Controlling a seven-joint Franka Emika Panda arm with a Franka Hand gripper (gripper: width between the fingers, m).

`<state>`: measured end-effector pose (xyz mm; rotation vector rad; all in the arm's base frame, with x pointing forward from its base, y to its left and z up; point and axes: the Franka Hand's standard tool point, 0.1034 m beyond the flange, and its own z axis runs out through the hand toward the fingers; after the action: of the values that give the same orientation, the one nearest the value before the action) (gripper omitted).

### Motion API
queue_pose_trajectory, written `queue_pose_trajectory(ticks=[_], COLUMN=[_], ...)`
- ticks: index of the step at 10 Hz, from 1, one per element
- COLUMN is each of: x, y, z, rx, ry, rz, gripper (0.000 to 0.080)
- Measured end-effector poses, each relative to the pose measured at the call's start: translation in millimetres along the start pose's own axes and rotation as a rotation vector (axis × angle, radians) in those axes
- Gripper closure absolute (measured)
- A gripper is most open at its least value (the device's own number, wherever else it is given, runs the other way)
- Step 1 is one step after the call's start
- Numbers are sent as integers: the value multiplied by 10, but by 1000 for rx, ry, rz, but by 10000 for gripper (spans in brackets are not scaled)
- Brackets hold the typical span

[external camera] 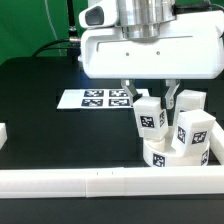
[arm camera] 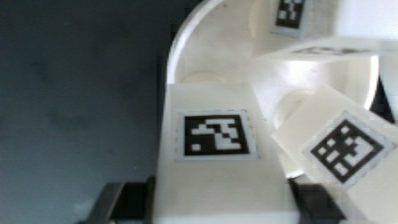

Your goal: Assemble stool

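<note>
a green backdrop stands behind the black counter (external camera: 40,100). the marker board (external camera: 100,98) lies mid-counter. the claw (external camera: 148,100) hangs over a leg (external camera: 150,117), its fingers on either side; they grip it. seat (external camera: 170,155) and another leg (external camera: 194,130) crowd the front rail (external camera: 90,183) near the counter's corner.

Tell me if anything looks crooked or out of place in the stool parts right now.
Yes. The stool parts sit bunched in a heap against the white rail on the exterior view's right, with at least one leg tilted, its tag askew. The marker board lies flat. Nothing looks broken.
</note>
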<state>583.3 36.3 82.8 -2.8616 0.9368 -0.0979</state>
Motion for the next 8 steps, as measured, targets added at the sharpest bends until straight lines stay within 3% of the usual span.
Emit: queue_pose_trajectory(ticks=[2,6,8], x=[-58,-106,-142], y=[-62,-129,-167], z=[10,21,27], rx=[6,43,47], ry=[-7,-24,-34], rz=[200,587,736], gripper=[462,462,462])
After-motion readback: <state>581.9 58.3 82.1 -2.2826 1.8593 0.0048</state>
